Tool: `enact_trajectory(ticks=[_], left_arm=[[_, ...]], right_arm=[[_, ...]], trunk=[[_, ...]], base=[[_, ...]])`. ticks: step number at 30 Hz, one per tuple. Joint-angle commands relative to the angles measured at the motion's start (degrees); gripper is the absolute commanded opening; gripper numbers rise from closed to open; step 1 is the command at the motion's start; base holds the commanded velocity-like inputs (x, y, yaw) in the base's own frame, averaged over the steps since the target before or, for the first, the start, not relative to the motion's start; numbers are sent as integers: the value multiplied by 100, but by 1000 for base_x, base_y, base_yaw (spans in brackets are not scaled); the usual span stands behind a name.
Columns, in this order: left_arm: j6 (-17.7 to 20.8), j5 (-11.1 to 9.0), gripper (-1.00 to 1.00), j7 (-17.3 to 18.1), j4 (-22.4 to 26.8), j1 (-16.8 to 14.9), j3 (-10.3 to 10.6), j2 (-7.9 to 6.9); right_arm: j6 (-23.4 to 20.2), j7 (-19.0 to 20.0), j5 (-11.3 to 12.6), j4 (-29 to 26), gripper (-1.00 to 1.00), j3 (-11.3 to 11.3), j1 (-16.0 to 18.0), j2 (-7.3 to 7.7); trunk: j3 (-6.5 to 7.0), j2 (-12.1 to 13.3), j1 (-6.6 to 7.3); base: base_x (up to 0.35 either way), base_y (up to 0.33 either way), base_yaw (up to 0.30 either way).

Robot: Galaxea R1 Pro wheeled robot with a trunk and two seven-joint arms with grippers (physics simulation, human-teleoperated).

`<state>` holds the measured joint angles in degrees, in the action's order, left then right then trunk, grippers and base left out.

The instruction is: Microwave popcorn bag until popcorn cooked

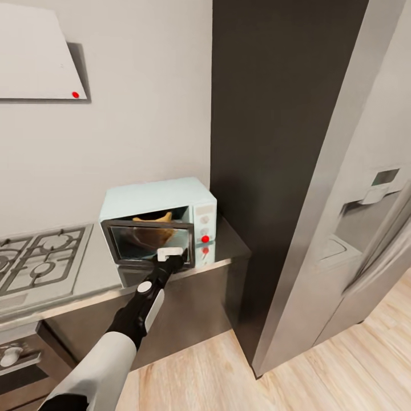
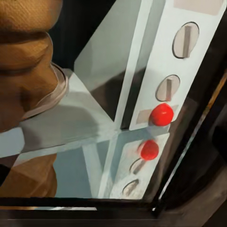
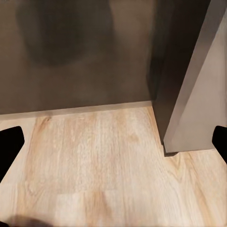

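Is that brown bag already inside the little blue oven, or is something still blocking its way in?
Nothing blocks it: the popcorn bag already sits inside the microwave. The door hangs partly open, with the left gripper at its edge.

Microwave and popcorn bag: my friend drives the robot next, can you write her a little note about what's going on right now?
Left gripper: at the microwave's half-lowered door; open or shut, can't tell.
Right gripper: fingers spread apart, empty, hanging over the wood floor.
Popcorn bag: already inside the microwave, which sits on the countertop.
Done: bag loaded.
Left: close the door, start heating with the controls, wait for popping.
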<state>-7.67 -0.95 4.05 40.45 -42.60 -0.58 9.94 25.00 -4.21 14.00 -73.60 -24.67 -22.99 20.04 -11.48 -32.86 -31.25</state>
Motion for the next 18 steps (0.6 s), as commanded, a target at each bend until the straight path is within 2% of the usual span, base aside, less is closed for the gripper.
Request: enact_trajectory(ticks=[1,3,10,18], left_arm=[[-15,-1,100,87,-3,-3,217,6],[-15,-1,100,87,-3,-3,217,6],[-10,-1,100,91,-2,-5,199,6],[-15,-3,100,87,-2,-2,190,6]], right_arm=[[14,-36,24,-5,100,-20,4,7],[14,-36,24,-5,100,-24,5,8],[14,-36,24,-5,100,-29,5,7],[14,-36,24,-5,100,-24,5,7]], trunk=[[-8,-8,-3],[-8,-8,-3],[-8,-8,-3],[-8,-8,-3]], base=[[12,-6,0],[156,-2,0],[322,0,0],[23,0,0]])
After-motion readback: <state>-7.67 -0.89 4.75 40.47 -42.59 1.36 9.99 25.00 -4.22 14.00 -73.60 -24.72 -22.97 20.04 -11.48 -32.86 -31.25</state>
